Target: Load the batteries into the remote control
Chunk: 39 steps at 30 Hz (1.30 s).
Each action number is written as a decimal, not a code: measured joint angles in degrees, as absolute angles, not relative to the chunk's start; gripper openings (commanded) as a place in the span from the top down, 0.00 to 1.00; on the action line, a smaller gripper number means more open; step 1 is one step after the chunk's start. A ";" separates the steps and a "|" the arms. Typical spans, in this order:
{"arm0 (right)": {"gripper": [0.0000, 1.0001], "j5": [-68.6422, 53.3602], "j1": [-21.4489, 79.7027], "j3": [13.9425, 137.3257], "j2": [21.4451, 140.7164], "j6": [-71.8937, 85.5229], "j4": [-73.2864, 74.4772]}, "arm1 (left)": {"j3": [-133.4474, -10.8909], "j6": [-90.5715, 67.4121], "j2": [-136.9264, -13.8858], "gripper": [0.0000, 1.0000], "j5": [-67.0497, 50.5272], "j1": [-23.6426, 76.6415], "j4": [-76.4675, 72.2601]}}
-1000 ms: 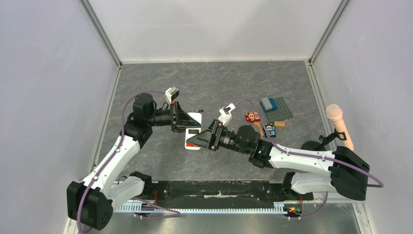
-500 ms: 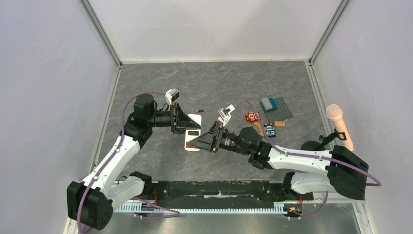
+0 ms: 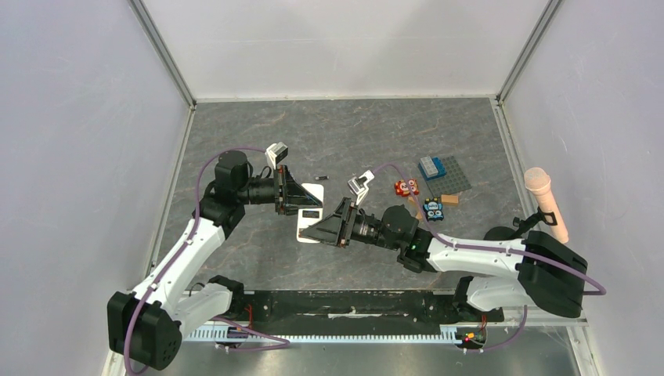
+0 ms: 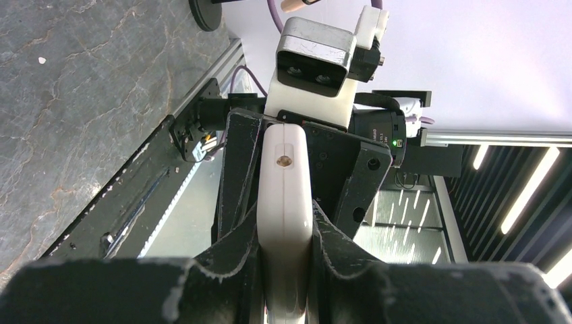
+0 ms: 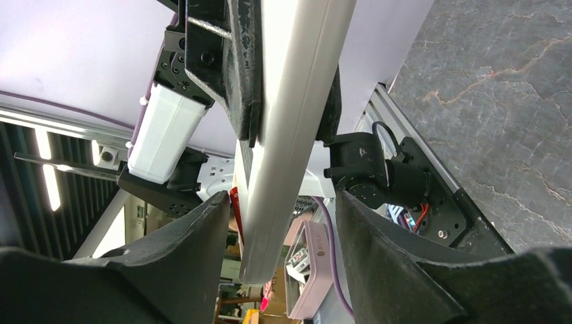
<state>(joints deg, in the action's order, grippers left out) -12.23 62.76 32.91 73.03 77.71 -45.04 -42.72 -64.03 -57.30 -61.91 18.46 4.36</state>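
Observation:
The remote control (image 3: pixel 314 190) is a flat white bar held off the table, back side up, with its dark battery bay (image 3: pixel 312 213) showing. My left gripper (image 3: pixel 307 202) is shut on its upper part; the left wrist view shows it edge-on (image 4: pixel 287 196) between both fingers. My right gripper (image 3: pixel 311 232) is open, and its fingers (image 5: pixel 195 256) stand on either side of the remote's lower end (image 5: pixel 290 135) without clamping it. A tiny dark battery (image 3: pixel 321 176) lies on the table just behind the remote. The orange-red battery shows only as a sliver at the remote's lower end.
A small red block with white circles (image 3: pixel 405 187), a blue block (image 3: pixel 433 209), a brown piece (image 3: pixel 449 199) and a grey baseplate with a blue brick (image 3: pixel 445 169) lie at the right. A pink microphone-shaped object (image 3: pixel 543 197) stands by the right wall.
My right gripper has closed partway, and its open fingers still straddle the remote's lower end. The left arm has held still.

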 measured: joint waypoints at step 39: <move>0.16 -11.70 62.11 31.75 67.79 76.40 -41.85 | -42.72 -59.20 -56.90 0.98 -60.80 18.35 5.28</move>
